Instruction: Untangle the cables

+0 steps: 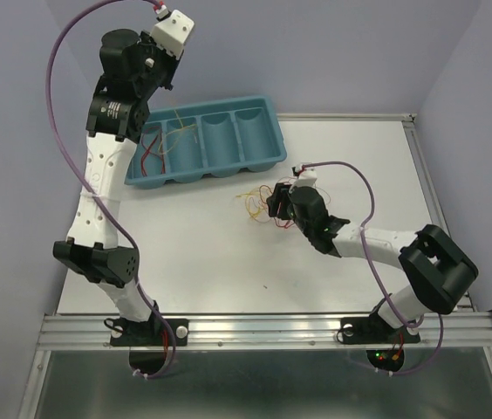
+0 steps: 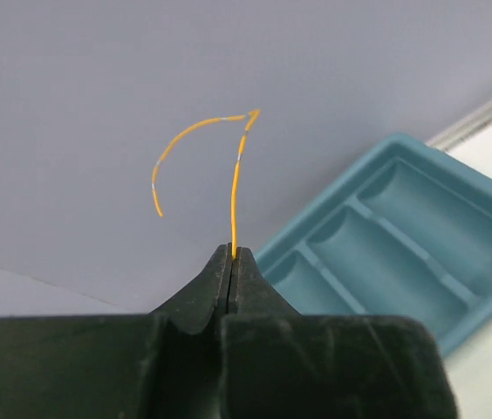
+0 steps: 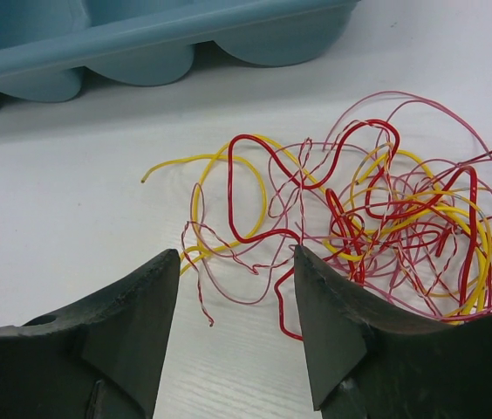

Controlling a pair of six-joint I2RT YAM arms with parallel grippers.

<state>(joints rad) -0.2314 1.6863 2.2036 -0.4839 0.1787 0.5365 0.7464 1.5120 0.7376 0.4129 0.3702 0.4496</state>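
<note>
The cables (image 3: pixel 386 218) lie in a tangle of thin red, pink and yellow wires on the white table, seen small in the top view (image 1: pixel 262 206). My right gripper (image 3: pixel 235 253) is open and low at the tangle's near-left edge. A pink twisted strand and a red loop lie between its fingers, and neither finger is closed on them. In the top view it (image 1: pixel 274 202) sits over the pile. My left gripper (image 2: pixel 231 253) is shut on a single orange wire (image 2: pixel 235 188), which curls up and over to the left in the air.
A teal compartment tray (image 1: pixel 215 177) stands at the back left of the table, with a few red and yellow wires (image 1: pixel 157 147) in its left compartments. The same tray (image 2: pixel 403 253) lies below and to the right of my left gripper. Its front wall (image 3: pixel 141 52) is just beyond the tangle.
</note>
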